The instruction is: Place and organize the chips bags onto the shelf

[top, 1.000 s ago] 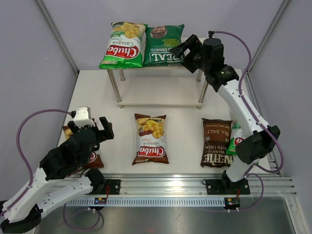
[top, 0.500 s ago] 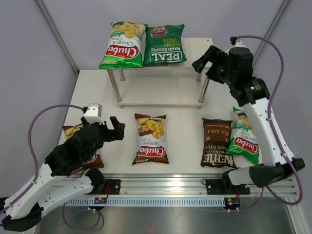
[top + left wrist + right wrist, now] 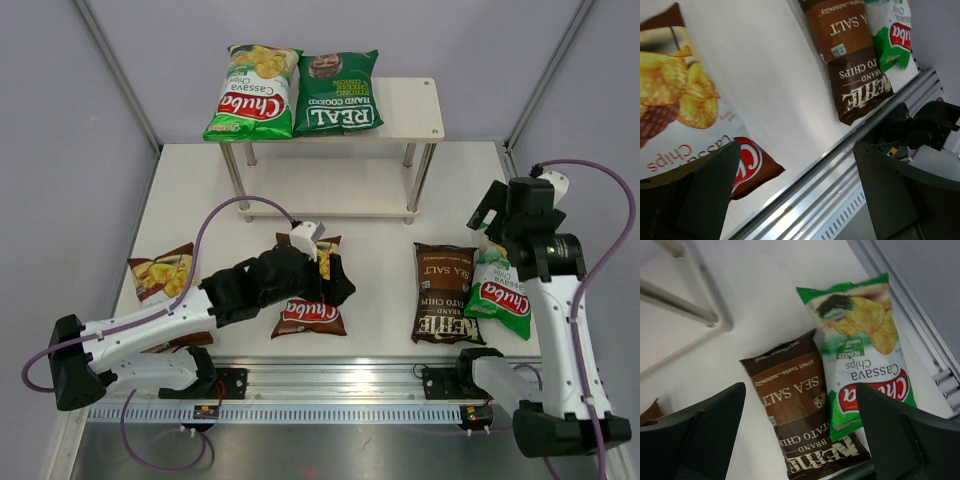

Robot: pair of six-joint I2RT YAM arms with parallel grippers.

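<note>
From above, found left gripper (image 3: pixel 327 272) gaping wide over the brown Chuba bag (image 3: pixel 305 316) at lower centre, shelf (image 3: pixel 412 108) up top; at left wrist, judged it light, slick, crushable, best pinched by its seam; at right wrist, saw right gripper (image 3: pixel 800 390) likewise spread, empty, above light-green Chuba bag (image 3: pixel 865 365) right of centre

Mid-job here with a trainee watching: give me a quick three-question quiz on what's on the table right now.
1. True or false: the REAL bag lies on the top board of the shelf.
2. Which bag lies right beside the Kettle bag, on the side away from the table's middle?
3. The left gripper, fingers open, is over: A) the Kettle bag, B) the middle brown Chuba, C) the shelf.

Key: 1 true; 2 the light-green Chuba; 3 B.
</note>
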